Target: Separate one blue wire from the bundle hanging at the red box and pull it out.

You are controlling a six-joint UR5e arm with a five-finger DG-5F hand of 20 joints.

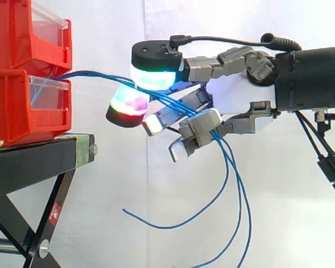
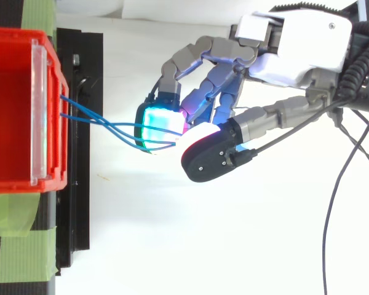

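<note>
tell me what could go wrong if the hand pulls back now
1. Several blue wires run through the hand's fingers, not one, so a pull may drag the whole bundle.
2. The wires cross between the red box and the hand, so they could snag.
3. The box sits at the black stand's edge and might be tugged forward.

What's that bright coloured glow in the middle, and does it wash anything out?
Side view: the hand's pads glow cyan and magenta; the blue wires are plainly lit. Top view: the cyan-white glow floods the pads, washing out where the wires meet them.
</note>
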